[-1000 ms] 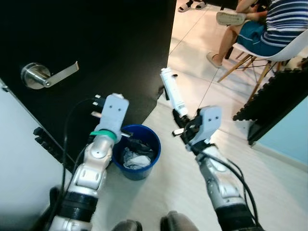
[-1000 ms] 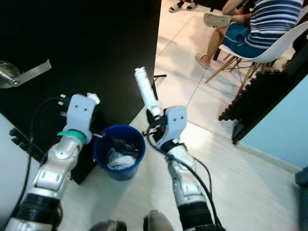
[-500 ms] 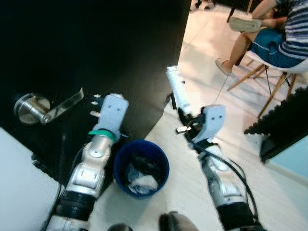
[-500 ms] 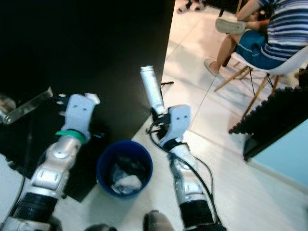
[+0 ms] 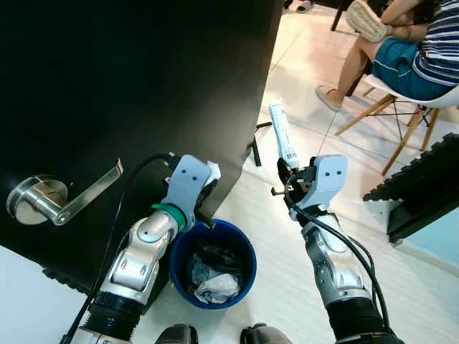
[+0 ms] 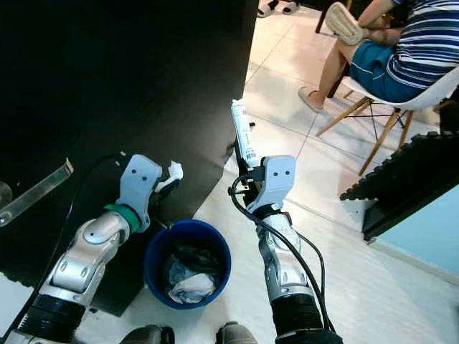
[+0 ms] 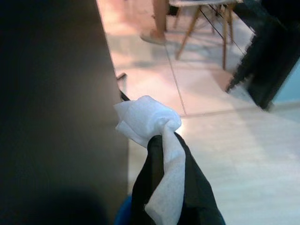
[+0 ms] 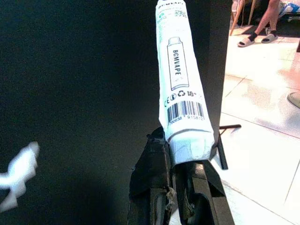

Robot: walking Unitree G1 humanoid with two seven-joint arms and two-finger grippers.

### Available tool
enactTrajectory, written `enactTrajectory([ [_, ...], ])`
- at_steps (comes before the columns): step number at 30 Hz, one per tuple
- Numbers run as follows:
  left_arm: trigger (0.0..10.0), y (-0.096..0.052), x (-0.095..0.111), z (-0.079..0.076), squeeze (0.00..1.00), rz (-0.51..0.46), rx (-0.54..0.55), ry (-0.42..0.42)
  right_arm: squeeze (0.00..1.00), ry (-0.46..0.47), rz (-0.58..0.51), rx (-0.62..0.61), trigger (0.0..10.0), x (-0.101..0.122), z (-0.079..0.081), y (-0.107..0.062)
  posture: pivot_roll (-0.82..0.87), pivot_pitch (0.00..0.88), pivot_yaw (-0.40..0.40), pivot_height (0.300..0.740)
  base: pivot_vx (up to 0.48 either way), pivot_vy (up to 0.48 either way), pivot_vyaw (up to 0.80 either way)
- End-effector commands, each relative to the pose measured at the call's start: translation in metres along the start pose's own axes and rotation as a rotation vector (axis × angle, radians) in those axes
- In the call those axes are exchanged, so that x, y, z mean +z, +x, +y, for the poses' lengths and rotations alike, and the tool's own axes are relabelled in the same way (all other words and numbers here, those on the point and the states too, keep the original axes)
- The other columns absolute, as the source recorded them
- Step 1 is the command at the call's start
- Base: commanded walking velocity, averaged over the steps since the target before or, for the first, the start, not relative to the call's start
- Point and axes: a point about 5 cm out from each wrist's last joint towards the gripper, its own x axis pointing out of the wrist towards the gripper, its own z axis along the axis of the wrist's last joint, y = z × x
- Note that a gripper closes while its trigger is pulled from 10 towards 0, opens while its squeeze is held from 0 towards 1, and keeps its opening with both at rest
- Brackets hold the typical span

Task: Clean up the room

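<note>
My left gripper (image 5: 209, 179) is shut on a crumpled white tissue (image 5: 213, 170), held just above the far rim of the blue bin (image 5: 244, 245); the tissue (image 7: 150, 123) bulges out past the black fingers (image 7: 194, 197). The bin (image 6: 155, 251) stands on the floor against the black door and holds crumpled paper and dark waste. To the right of the bin, my right gripper (image 5: 286, 172) is shut on the near end of a long white printed packet (image 5: 283, 135) that points forward, about level. A barcode and lettering show on the packet (image 8: 180, 75).
A black door (image 5: 129, 79) with a silver lever handle (image 5: 50, 199) fills the left side, its edge close to both grippers. A person (image 5: 401, 43) sits on a white chair with wooden legs at the far right. A black mat panel (image 5: 430, 179) leans at right. Pale floor lies between.
The view has shifted as I moved closer to the door and bin. My left gripper now holds its tissue over the bin's far rim. The right gripper still holds the packet about level, pointing forward.
</note>
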Motion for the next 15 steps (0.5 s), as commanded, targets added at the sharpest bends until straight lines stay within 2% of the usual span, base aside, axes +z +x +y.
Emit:
enactTrajectory([
  [1,10.0,0.001,-0.015,-0.004,0.0,0.08,-0.035,-0.029,0.0,-0.009,0.016,0.003,10.0,-0.005,0.001,-0.004,0.01,0.0,0.041,0.74,0.0,0.0,0.0],
  [4,10.0,0.002,-0.02,-0.002,0.0,0.107,-0.018,-0.029,0.0,-0.011,0.015,0.005,10.0,-0.005,0.001,-0.004,0.01,0.0,0.036,0.74,0.0,0.0,0.0],
  [7,10.0,0.01,-0.036,0.003,0.0,0.19,0.009,-0.009,0.0,-0.039,0.022,0.044,10.0,-0.006,0.006,-0.005,0.01,0.02,0.029,0.74,0.0,0.0,0.0],
  [8,10.0,0.01,-0.036,0.003,0.0,0.19,0.009,-0.009,0.0,-0.039,0.022,0.044,10.0,-0.006,0.006,-0.005,0.01,0.02,0.029,0.74,0.0,0.0,0.0],
  [10,10.0,0.017,-0.053,0.003,0.0,0.272,-0.003,0.003,0.0,-0.079,0.028,0.114,10.0,-0.006,0.017,-0.003,-0.02,0.078,0.025,0.74,0.0,0.0,0.0],
  [13,10.0,0.021,-0.06,0.003,0.0,0.301,-0.016,-0.01,0.0,-0.101,0.029,0.156,10.0,-0.005,0.025,0.002,-0.03,0.099,0.025,0.74,0.0,0.0,0.0],
  [15,10.0,0.03,-0.065,0.003,0.0,0.321,-0.021,-0.039,0.0,-0.1,0.008,0.213,10.0,0.002,0.039,0.013,-0.07,0.156,0.016,0.74,0.0,0.0,0.0],
])
